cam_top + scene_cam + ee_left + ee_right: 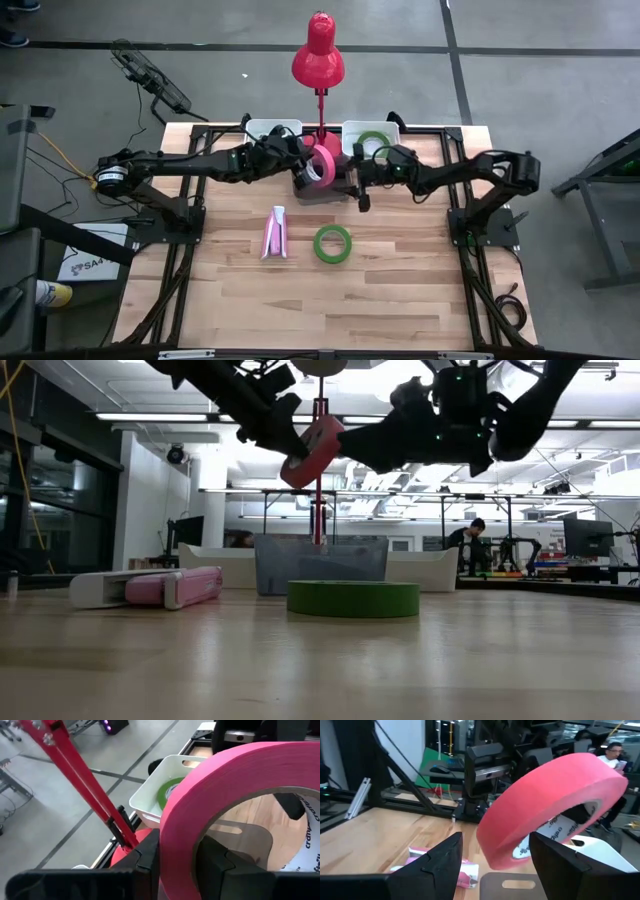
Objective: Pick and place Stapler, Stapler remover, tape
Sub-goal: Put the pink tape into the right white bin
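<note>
The pink tape [323, 165] is a ring in the air over the table's far middle, beside the red lamp's pole. My left gripper [303, 165] is shut on it. My right gripper [358, 186] hovers just right of it, open. In the right wrist view the fingers [442, 862] stand apart with the pink tape [550, 800] ahead of them, not touching as far as I see. One green tape [333, 243] lies flat on the table's middle. Another green tape [374, 143] lies in the far right white bin. The pink and white stapler [274, 232] lies left of the table's green ring. I cannot make out the stapler remover. My left gripper pinches the pink tape's wall [175, 827], one finger [215, 862] inside the ring's open centre and one outside. It comes level from the table's left. The ring is lifted clear and tilted on edge, well above the table in the low view [312, 452].
A grey bin [320, 565] with a handle slot stands under the held tape at the far middle. Two white bins [272, 128] flank the red lamp [318, 60] at the far edge. The near half of the wooden table [330, 310] is bare.
</note>
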